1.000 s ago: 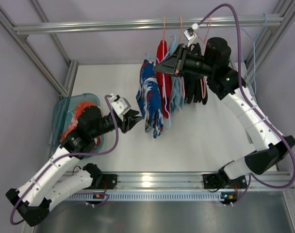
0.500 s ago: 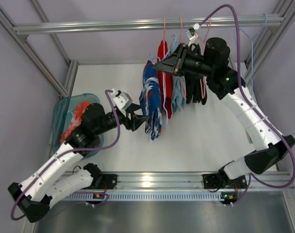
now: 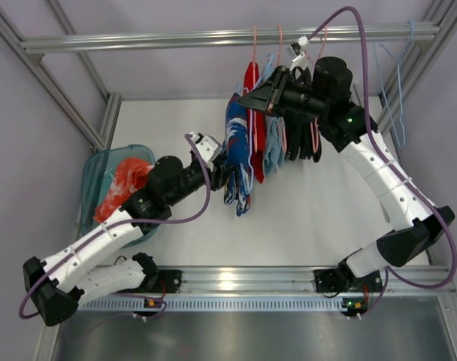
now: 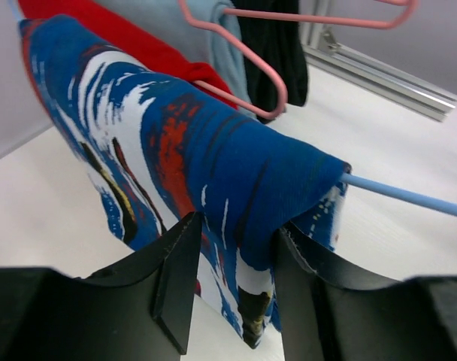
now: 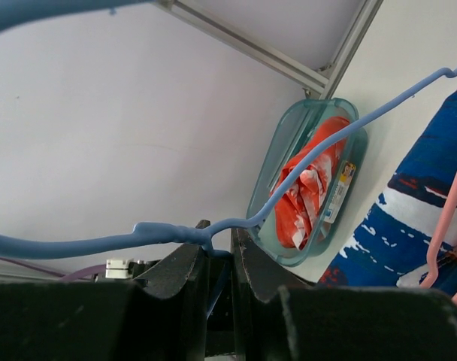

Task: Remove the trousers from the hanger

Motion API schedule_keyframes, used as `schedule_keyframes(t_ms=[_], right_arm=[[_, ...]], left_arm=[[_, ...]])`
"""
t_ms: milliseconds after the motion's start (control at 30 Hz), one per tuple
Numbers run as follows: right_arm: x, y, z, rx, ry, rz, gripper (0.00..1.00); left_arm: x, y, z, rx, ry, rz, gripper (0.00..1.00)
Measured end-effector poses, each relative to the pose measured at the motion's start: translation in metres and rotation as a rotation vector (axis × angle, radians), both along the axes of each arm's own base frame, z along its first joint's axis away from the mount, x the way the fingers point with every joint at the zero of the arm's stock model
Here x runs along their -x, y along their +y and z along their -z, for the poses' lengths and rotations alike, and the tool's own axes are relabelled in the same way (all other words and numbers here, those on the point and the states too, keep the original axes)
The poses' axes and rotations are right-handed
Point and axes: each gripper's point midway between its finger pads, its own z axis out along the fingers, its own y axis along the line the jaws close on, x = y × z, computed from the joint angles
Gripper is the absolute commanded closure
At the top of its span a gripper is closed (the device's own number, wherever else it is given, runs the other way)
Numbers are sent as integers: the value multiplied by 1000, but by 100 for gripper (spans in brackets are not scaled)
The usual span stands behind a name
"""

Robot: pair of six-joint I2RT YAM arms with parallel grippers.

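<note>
The trousers (image 3: 237, 147), blue with white and red streaks, are hanging draped over the hanger (image 4: 409, 197), a thin light-blue wire one, above the middle of the table (image 3: 311, 210). The left end effector (image 4: 236, 282) is part open, with a lower fold of them between its fingers. The right end effector (image 5: 219, 256) is pinching the hanger's wire, almost closed. A pink hanger (image 4: 326, 16) and a red garment (image 4: 138, 45) are hanging just behind.

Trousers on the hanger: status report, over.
Right gripper shut on the hanger. Left gripper astride the trousers, grip unconfirmed. Trousers draped over hanger bar. Pink hanger and red garment close behind.
</note>
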Motion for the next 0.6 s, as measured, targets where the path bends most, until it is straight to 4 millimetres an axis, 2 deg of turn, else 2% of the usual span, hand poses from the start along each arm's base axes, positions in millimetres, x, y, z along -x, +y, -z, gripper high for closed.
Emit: schedule_keyframes(t_ms=[133,300,600], right_arm=[[-1,0,0,-1,4,4,100],[-1,1,0,-6,10,4,100],[1,3,0,-9,17,1,100]], left_arm=[[-15,5,-1,-9,-16,-82,54],[-24,8,-1,-14,-28,-127,50],[-41,11,4,-50,-60,-201,57]])
